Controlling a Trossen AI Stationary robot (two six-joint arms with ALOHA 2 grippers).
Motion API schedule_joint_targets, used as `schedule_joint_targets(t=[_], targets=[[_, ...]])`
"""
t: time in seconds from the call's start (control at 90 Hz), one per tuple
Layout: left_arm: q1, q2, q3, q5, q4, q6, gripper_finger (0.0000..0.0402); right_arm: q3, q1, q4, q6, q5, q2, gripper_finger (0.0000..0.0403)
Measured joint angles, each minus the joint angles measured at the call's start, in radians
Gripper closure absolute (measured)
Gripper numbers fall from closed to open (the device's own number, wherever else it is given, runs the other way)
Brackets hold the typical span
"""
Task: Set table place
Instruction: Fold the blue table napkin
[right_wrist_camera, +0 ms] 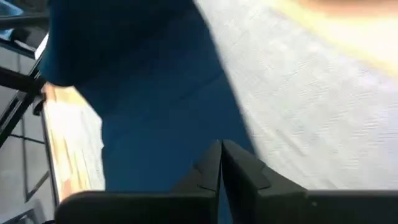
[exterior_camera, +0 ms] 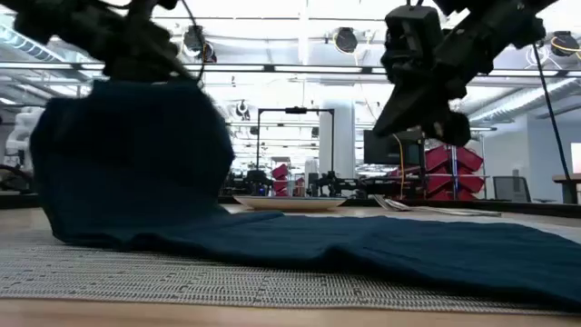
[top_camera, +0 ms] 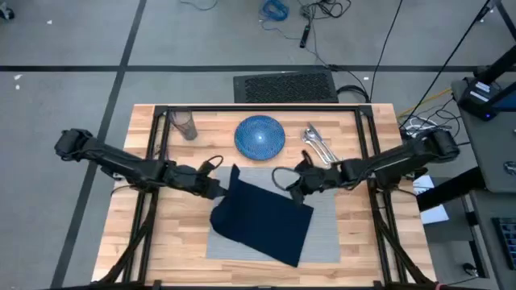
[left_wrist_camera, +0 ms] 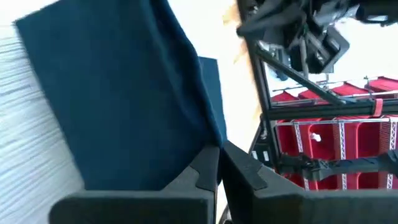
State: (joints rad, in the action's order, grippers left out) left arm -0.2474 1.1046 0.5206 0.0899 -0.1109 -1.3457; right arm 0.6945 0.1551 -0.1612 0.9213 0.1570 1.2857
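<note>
Napkin point(top_camera: 264, 216), navy cloth, spread askew over grey woven placemat point(top_camera: 326, 234) at near centre of table point(top_camera: 363, 246), one corner lifted at far left. Left end effector point(top_camera: 218, 187) above that raised corner, fingers point(left_wrist_camera: 202, 171) pressed together on the cloth edge, fabric hanging down from them in the low view. Right end effector point(top_camera: 292, 184) just beyond the napkin's far right edge, raised off the mat, fingers point(right_wrist_camera: 214, 165) closed with nothing seen between them. Blue speckled plate point(top_camera: 260, 135) on bare wood at far centre, apart from the placemat. Clear glass point(top_camera: 185, 124) upright at far left of plate. Silver cutlery point(top_camera: 318, 145) bunched at far right of plate, near the right arm; single pieces hard to tell apart. Black mat point(top_camera: 285, 86) on floor beyond the table's far edge.
</note>
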Motion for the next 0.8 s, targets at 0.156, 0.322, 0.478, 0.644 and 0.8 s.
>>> schedule_joint_targets(t=[0.156,0.322,0.478,0.644,0.8], targets=[[-0.017,0.199,0.145,0.002,-0.064,0.031,0.0401,0.0,-0.044,-0.104,-0.054,0.0,-0.123,0.0403],[-0.026,0.42,0.356,0.001,-0.069,0.073,0.0401,0.0,-0.078,-0.172,-0.086,-0.004,-0.23,0.0403],[-0.032,0.616,0.538,-0.028,-0.072,0.098,0.0401,0.0,-0.091,-0.252,-0.104,-0.006,-0.302,0.0403],[-0.045,0.804,0.667,-0.089,-0.069,0.08,0.0402,0.0,-0.09,-0.345,-0.103,-0.006,-0.348,0.0403],[-0.049,0.883,0.715,-0.143,-0.146,0.114,0.039,0.0,-0.085,-0.383,-0.103,-0.009,-0.365,0.0388]])
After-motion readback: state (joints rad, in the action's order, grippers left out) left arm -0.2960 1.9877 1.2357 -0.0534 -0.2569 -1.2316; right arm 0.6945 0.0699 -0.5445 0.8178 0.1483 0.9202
